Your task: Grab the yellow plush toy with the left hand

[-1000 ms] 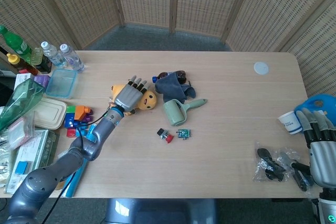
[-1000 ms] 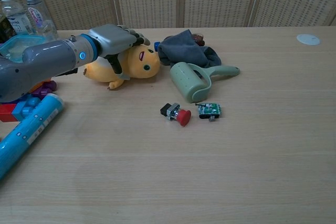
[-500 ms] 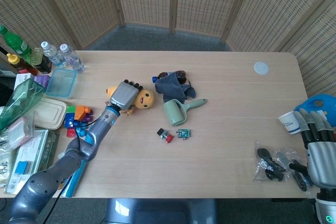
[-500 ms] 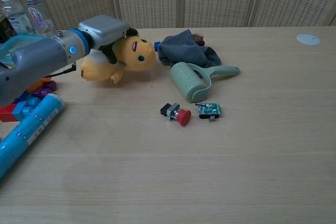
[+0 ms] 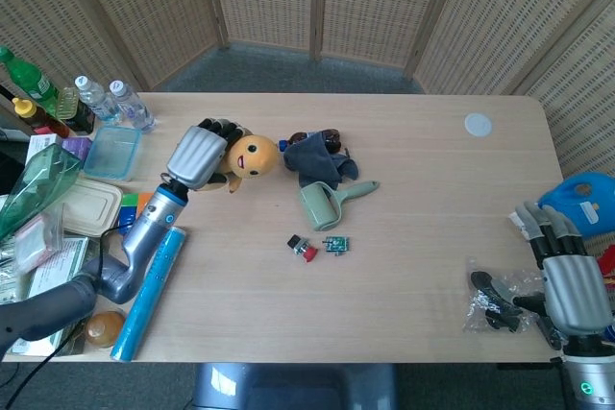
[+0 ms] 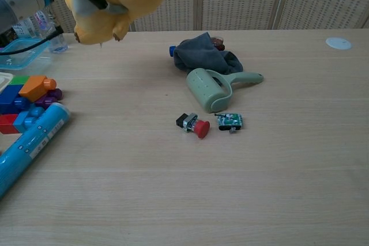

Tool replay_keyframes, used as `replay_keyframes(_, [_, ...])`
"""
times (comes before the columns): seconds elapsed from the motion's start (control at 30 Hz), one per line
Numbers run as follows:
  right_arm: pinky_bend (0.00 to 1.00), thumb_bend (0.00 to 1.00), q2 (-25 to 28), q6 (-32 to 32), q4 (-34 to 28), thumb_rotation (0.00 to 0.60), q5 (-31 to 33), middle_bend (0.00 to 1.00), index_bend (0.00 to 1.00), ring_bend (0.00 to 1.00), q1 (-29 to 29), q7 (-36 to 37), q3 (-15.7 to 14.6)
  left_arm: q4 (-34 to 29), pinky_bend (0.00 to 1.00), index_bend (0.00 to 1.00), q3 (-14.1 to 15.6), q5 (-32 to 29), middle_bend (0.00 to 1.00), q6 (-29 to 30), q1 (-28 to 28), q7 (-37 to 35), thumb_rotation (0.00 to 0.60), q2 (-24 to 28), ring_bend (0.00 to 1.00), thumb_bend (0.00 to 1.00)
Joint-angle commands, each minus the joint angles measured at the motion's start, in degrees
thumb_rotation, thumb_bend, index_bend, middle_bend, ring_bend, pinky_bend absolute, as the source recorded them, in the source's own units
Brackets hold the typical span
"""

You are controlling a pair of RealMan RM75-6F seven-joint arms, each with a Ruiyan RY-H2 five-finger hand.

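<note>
Several dark fingers (image 5: pixel 219 129) of the left hand (image 5: pixel 195 155) wrap around the yellow plush toy (image 5: pixel 248 156), holding it clear above the table (image 5: pixel 413 189), head toward the grey cloth (image 5: pixel 314 158) and long axis roughly along the table's length. Below it the wood is bare, with coloured blocks (image 6: pixel 26 101) and a blue tube (image 6: pixel 30 144) toward the near left edge, a green lint roller (image 6: pixel 213 87) and small red button (image 6: pixel 196 125) to the right. The right hand (image 5: pixel 567 280) hangs off the far right edge, its fingers loosely apart and holding nothing.
</note>
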Motion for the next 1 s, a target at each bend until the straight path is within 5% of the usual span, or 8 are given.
replay_keyframes(0.03, [0.00,0.15,-1.44,-1.13,1.42,0.542,-0.26,0.00,0.00,0.00,0.79,0.75,-0.27,-19.52,0.46,0.50,-5.01,-3.55,0.38,4.15,3.80,7.35,0.600,14.21,0.31,0.35])
replay_keyframes(0.37, [0.00,0.15,-1.74,-0.25,2.75,0.545,-0.59,0.00,0.00,0.00,0.43,1.79,-0.37,-29.48,0.44,0.49,-10.19,-9.17,0.37,3.10,3.36,13.45,0.600,22.87,0.30,0.34])
replay_keyframes(1.0, [0.00,0.15,-0.62,1.27,2.15,0.541,-0.24,0.00,0.00,0.00,-0.81,1.91,-0.43,-24.53,0.42,0.49,-9.77,-11.64,0.37,-1.11,-1.07,13.92,0.600,18.51,0.28,0.33])
